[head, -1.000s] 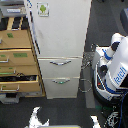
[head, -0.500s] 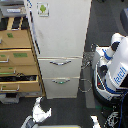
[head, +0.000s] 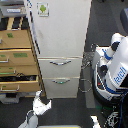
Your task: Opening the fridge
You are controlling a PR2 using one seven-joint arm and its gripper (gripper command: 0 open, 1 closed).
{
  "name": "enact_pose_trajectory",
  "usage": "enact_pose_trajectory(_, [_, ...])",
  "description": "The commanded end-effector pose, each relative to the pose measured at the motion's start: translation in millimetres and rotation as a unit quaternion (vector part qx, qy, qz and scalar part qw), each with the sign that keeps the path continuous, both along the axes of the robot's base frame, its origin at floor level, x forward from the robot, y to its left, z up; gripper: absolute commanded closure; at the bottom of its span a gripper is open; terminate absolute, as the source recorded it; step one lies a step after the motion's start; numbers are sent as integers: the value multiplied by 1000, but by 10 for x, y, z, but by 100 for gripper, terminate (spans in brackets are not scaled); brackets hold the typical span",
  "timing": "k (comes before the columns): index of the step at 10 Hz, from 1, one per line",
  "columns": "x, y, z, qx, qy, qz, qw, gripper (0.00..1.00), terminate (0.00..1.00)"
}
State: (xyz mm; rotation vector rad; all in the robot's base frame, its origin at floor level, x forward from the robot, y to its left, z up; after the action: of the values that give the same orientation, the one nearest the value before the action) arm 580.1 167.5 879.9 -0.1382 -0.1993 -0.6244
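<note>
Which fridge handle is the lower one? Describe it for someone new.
Find the tall white fridge mid-frame. Below its big door sit two drawers; the lower handle is on the bottom one. Unlike the upper handle, it sits nearest the floor.

White rounded robot body [head: 114,67], blue lettering, dark cables, pale fingers [head: 42,104]

Claw [head: 42,104] higher, nearer fridge [head: 62,45].
</note>
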Motion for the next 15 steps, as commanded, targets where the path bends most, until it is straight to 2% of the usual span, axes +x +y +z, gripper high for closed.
enact_pose_trajectory(1, [1333,940,344,133,76,233,960,0,0])
enact_pose_trajectory(2, [1460,1043,384,144,77,253,954,0,0])
enact_pose_trajectory(4, [1671,1104,437,141,78,264,951,0,0])
enact_pose_trajectory(6, [1805,1199,447,130,107,311,935,0,0])
enact_pose_trajectory(9, [1925,1185,516,131,119,341,923,0,0])
enact_pose_trajectory(15, [2093,1134,704,144,102,332,927,0,0])
